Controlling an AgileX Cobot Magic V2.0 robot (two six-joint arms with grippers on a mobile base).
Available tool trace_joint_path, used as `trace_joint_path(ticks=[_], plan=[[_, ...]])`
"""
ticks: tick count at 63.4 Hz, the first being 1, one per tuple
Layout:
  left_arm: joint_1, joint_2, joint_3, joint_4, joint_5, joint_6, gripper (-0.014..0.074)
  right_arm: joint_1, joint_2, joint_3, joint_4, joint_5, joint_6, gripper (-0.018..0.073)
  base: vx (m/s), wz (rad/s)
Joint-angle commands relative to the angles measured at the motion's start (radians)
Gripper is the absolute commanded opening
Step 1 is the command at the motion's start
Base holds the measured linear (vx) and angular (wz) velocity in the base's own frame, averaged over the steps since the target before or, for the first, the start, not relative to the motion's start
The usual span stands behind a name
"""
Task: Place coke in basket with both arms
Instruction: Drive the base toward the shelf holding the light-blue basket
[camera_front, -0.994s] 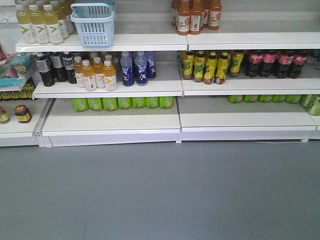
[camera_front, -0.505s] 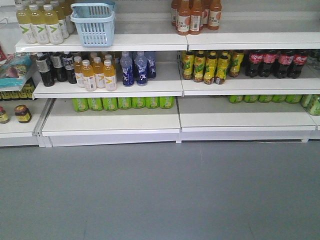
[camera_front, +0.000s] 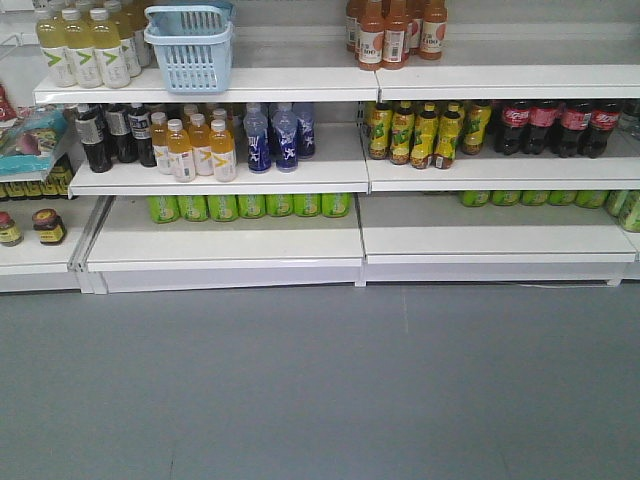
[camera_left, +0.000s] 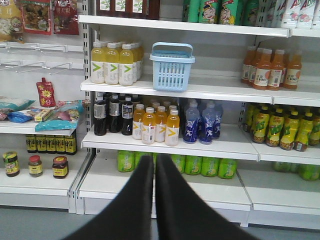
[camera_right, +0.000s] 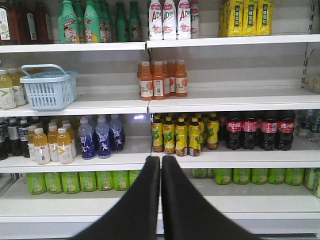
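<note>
Start of run, nothing in hand. Left gripper (camera_left: 154, 160) is clenched: the fingers lie together with only a thin slit between them, and nothing is held. Right gripper (camera_right: 160, 159) is the same, closed and empty. Both wrist views look level at the store shelving from well back. The basket (camera_front: 190, 48) stands upright on an upper shelf (camera_front: 300, 85) in the left bay, handle raised, just beside a row of pale yellow drink bottles (camera_front: 80, 50). No coke can shows in any view. The only cola visible is the dark bottles with red labels (camera_front: 557, 127) at the right end of the shelf below, and those are the target. My judgement is that this is the approach step, with no grasp begun. The next move calls for driving up to the shelves, opening both jaws, then sending one arm to a coke bottle and the other to the basket.
</note>
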Motion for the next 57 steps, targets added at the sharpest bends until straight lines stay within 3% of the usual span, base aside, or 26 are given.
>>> trace_joint_path(ticks=[1,57], plan=[[-0.006,-0.021,0.006,-0.003,-0.061,-0.009,-0.0006,-0.002,-0.016,0.014,-0.01,-0.077,-0.002,-0.0005,0.01,0.03],[-0.006,-0.021,0.006,-0.003,-0.061,-0.009,-0.0006,-0.002,-0.015,0.014,-0.01,-0.077,-0.002,-0.0005,0.06,0.09]])
